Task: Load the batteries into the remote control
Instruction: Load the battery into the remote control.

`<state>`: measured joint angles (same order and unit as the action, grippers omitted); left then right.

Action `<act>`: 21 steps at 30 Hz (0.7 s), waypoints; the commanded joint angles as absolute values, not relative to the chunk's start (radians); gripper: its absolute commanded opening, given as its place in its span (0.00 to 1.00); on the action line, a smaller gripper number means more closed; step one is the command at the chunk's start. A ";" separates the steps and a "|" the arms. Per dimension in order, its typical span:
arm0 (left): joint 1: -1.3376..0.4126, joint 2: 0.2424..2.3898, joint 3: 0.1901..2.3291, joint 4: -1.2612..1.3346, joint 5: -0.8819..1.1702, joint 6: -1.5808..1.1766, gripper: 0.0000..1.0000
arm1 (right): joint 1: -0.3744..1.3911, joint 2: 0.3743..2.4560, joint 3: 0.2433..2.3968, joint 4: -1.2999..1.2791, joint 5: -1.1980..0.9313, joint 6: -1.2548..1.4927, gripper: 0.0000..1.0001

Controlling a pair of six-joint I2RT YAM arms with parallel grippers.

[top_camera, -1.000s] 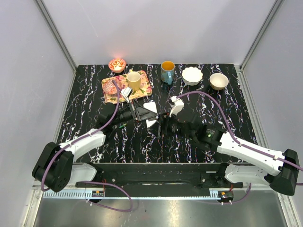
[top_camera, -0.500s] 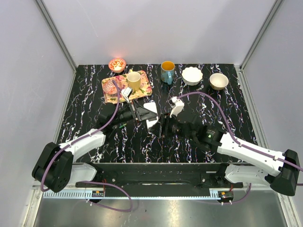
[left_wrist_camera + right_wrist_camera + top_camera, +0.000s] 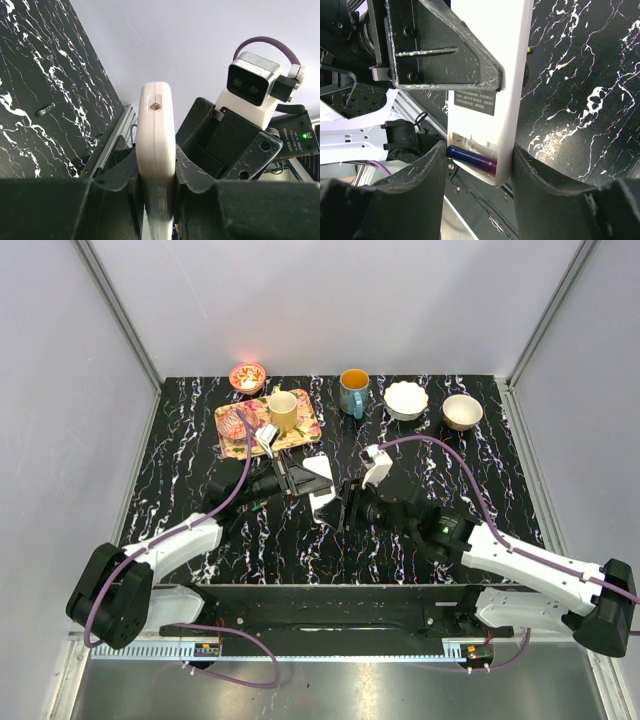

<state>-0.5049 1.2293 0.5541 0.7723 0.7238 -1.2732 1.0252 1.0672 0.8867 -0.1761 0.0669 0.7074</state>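
My left gripper (image 3: 300,480) is shut on the white remote control (image 3: 318,478) and holds it on edge above the table. It also shows in the left wrist view (image 3: 156,130), clamped between the jaws of the left gripper (image 3: 156,170). In the right wrist view the remote's (image 3: 487,65) open back compartment holds a purple battery (image 3: 472,159), one end sticking out sideways. My right gripper (image 3: 477,152) straddles that end of the remote: one finger (image 3: 427,170) touches the battery's end, the other (image 3: 530,175) presses the remote's edge. A loose battery (image 3: 46,109) lies on the table.
A patterned tray (image 3: 300,430) at the back holds a yellow cup (image 3: 283,410) and a round pinkish dish. A red bowl (image 3: 247,375), blue mug (image 3: 353,390), white bowl (image 3: 406,400) and beige bowl (image 3: 462,411) line the far edge.
My right gripper has moved a little left, closing in on the lower end of the remote. The left arm and remote have stayed almost still.
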 commanded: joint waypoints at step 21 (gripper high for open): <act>-0.497 1.187 0.614 0.831 0.733 -1.287 0.00 | 1.012 1.014 0.847 -0.218 0.037 0.680 0.33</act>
<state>-0.5098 1.2179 0.5552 0.7544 0.7246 -1.2705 1.0218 1.0424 0.8585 -0.1558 0.0578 0.7155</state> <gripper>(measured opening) 0.247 0.533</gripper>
